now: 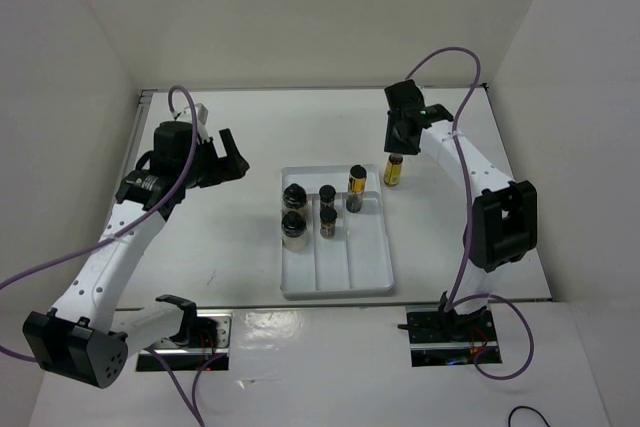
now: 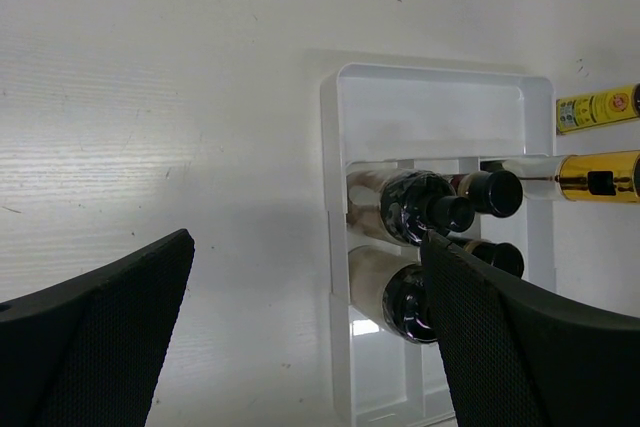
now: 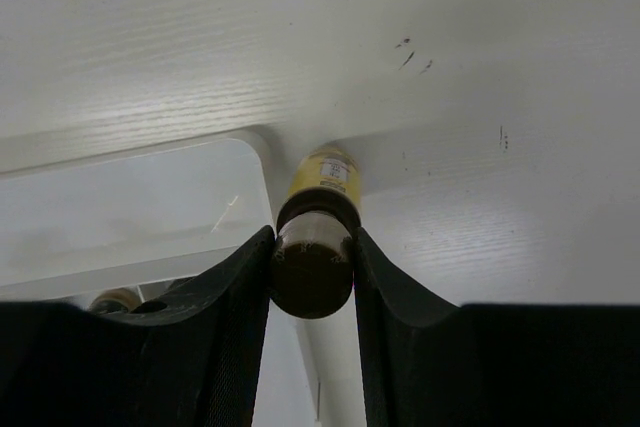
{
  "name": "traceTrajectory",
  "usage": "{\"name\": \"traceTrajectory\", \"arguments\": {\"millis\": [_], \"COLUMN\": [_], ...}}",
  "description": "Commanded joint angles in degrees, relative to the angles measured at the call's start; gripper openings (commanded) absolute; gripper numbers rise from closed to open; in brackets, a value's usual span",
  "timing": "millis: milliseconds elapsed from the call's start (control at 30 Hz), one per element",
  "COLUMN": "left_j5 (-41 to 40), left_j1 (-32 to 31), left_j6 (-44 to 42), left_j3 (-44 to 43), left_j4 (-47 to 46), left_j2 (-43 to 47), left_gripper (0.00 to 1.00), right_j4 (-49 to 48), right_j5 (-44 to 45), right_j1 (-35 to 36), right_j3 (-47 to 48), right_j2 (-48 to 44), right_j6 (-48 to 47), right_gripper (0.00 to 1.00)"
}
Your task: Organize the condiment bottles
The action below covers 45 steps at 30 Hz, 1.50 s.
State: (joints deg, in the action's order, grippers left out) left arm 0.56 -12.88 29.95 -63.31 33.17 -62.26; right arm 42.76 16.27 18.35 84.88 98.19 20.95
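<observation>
Yellow-amber slim bottle (image 3: pixel 318 209), black cap, clamped in right pincer (image 3: pixel 312 277)

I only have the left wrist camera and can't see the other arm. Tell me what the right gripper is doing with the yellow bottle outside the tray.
Observer: The right gripper is shut on the cap of that yellow bottle.
Operator: Give me its place from above.
Observer: It is upright just outside the far right corner of the tray. I can't tell whether it is lifted.
Operator: Name what's in the right compartment.
Observer: One other yellow bottle, upright at the far end.
</observation>
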Motion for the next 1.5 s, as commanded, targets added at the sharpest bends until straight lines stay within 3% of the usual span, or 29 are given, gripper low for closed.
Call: {"name": "traceTrajectory", "arguments": {"millis": [0, 167, 400, 1467], "left_j5": [1.29, 1.29, 1.29, 2.34], "left_j1": [0.4, 0.4, 0.93, 0.93], "left_j6": [-1.04, -1.04, -1.04, -1.57], "left_j3": [0.55, 0.55, 0.55, 1.61], "left_j4": [-2.05, -2.05, -2.05, -2.58], "left_j2": [1.18, 1.7, 1.7, 1.7], "left_gripper": [1.0, 1.0, 1.0, 1.0], "right_j4": [1.61, 3.47, 3.47, -4.79], "right_j5": [2.18, 2.18, 1.66, -3.35], "right_j1": [1.24, 4.14, 5.73, 8.46], "right_j3": [8.36, 15.13, 15.67, 0.55], "right_j2": [-1.86, -1.86, -0.19, 0.33], "right_j6": [-0.99, -1.53, -1.53, 1.37], "right_gripper": [0.0, 0.0, 0.0, 0.0]}}
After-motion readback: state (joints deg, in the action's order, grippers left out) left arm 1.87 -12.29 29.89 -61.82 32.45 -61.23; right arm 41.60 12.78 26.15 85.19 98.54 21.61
